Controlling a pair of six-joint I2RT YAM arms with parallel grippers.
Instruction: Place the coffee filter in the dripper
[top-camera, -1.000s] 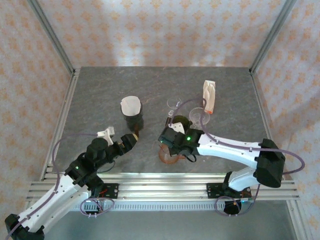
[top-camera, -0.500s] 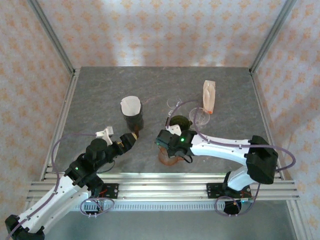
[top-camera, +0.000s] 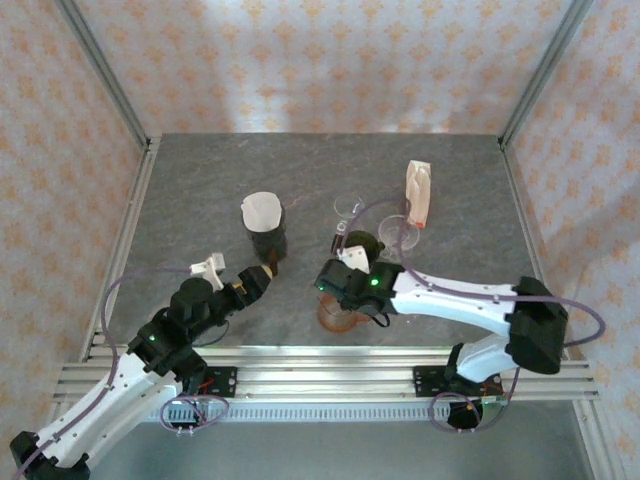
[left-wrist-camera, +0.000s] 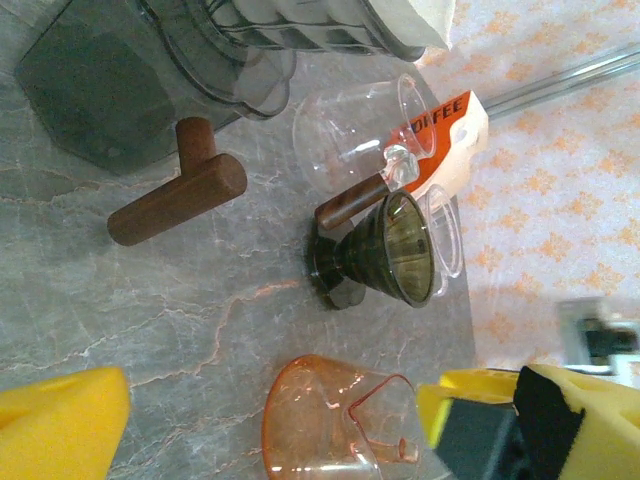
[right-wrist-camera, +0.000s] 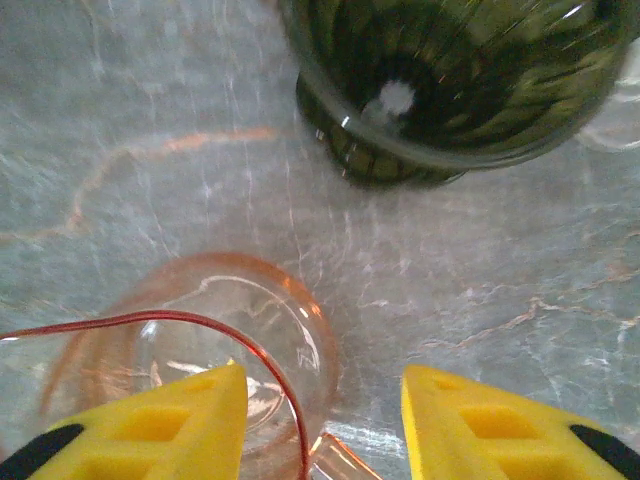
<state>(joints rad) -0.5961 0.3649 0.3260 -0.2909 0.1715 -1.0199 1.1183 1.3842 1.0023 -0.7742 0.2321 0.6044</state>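
An orange see-through dripper (top-camera: 340, 312) stands on the grey table just under my right gripper (top-camera: 338, 298). In the right wrist view the gripper (right-wrist-camera: 325, 420) is open: the dripper's rim (right-wrist-camera: 262, 365) runs past the left finger and the right finger stands well clear of it. A white paper coffee filter (top-camera: 262, 210) sits on top of a dark ribbed vessel (top-camera: 268, 240) with a wooden handle (left-wrist-camera: 175, 195). My left gripper (top-camera: 255, 283) is open near that handle, with nothing between its fingers (left-wrist-camera: 60, 420).
A dark green dripper (top-camera: 360, 245) stands just behind the orange one. Clear glass drippers (top-camera: 398, 235) and an orange-and-white coffee box (top-camera: 420, 192) stand further back on the right. Metal frame posts and patterned walls ring the table.
My right gripper was shut on the orange dripper's wall and has opened, letting it go. The left arm has hardly moved.
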